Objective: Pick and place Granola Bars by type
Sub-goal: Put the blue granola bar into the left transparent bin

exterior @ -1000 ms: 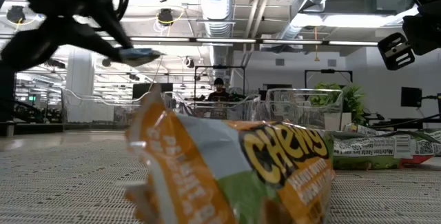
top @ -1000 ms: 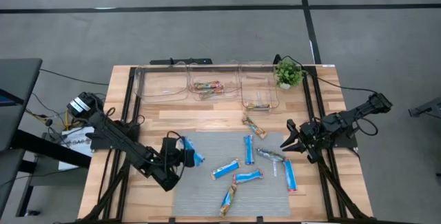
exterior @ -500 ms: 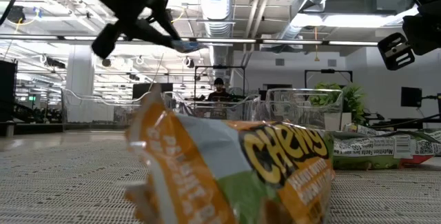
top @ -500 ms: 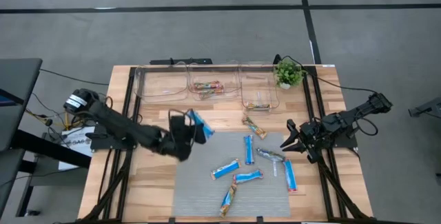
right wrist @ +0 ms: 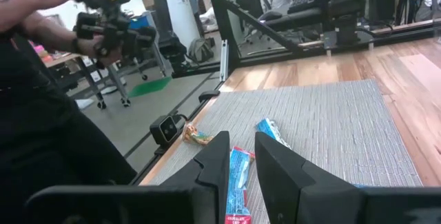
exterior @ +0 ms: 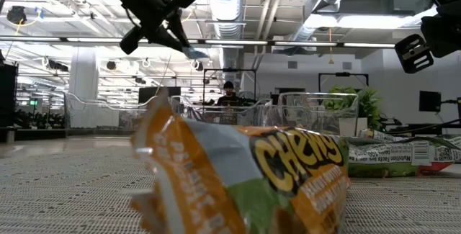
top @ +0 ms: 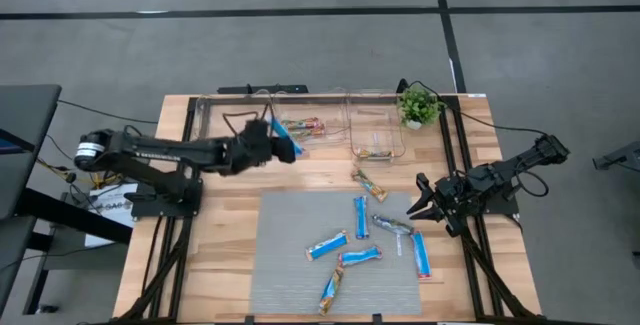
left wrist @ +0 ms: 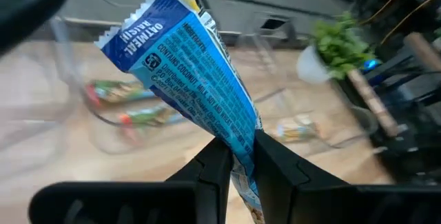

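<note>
Above the clear bins (top: 240, 123) at the table's far edge, the left gripper (top: 272, 141) pinches a blue oatmeal-raisin granola bar (left wrist: 195, 69) between closed fingers, holding it in the air. The right gripper (top: 422, 205) rests with jaws slightly open, holding nothing, beside the grey mat (top: 290, 265), where six bars lie scattered; another orange-brown bar (top: 368, 183) lies just off it.

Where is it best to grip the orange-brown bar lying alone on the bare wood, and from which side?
Take the orange-brown bar across its narrow middle, from straight above: it lies flat and slantwise, so the jaws should turn across its length.
</note>
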You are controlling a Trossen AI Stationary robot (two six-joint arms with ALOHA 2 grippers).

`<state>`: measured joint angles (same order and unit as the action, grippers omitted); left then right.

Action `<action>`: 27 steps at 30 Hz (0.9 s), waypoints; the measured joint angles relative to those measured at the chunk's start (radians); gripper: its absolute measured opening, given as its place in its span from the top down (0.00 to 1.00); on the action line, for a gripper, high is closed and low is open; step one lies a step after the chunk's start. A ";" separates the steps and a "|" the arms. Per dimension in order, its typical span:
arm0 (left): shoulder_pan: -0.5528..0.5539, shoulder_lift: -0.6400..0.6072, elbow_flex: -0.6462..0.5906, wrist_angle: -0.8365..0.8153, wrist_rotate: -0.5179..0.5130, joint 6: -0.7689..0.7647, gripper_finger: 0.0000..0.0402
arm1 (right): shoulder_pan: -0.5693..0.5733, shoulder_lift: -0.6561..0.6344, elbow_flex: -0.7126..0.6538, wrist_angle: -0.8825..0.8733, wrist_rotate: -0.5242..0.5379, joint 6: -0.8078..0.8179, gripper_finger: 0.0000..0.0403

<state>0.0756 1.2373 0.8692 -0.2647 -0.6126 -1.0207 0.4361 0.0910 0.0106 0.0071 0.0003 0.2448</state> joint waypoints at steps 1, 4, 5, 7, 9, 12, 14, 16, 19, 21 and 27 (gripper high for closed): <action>0.027 -0.009 0.000 -0.015 0.024 0.024 0.88 | 0.000 0.000 0.000 0.000 0.000 0.000 0.85; 0.107 -0.039 0.000 -0.067 0.093 0.098 0.88 | 0.000 0.000 0.000 0.000 0.000 0.000 0.85; 0.135 -0.049 0.000 -0.077 0.118 0.127 0.88 | 0.000 0.000 0.000 0.000 0.000 0.000 0.85; 0.191 -0.072 0.000 -0.101 0.164 0.183 0.88 | 0.000 0.000 0.000 0.000 0.000 0.000 0.85; 0.250 -0.094 0.000 -0.121 0.203 0.237 0.88 | 0.000 0.000 0.000 0.000 0.000 0.000 0.85; 0.339 -0.128 0.000 -0.154 0.267 0.332 0.88 | 0.000 0.000 0.000 0.000 0.000 0.000 0.85; 0.399 -0.146 0.000 -0.169 0.313 0.388 0.88 | 0.000 0.000 0.000 0.000 0.000 0.000 0.85; 0.453 -0.162 0.000 -0.189 0.353 0.441 0.88 | 0.000 0.000 0.000 0.000 0.000 0.000 0.85; 0.533 -0.179 0.000 -0.224 0.412 0.514 0.88 | 0.000 0.000 0.000 0.000 0.000 0.000 0.85; 0.584 -0.186 0.000 -0.251 0.446 0.558 0.88 | 0.000 0.000 0.000 0.000 0.000 0.000 0.85; 0.712 -0.187 0.000 -0.325 0.523 0.671 0.88 | 0.000 0.000 0.000 0.000 0.000 0.000 0.85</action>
<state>0.7871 1.0508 0.8692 -0.5894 -0.0894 -0.3501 0.4362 0.0914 0.0108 0.0071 0.0002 0.2448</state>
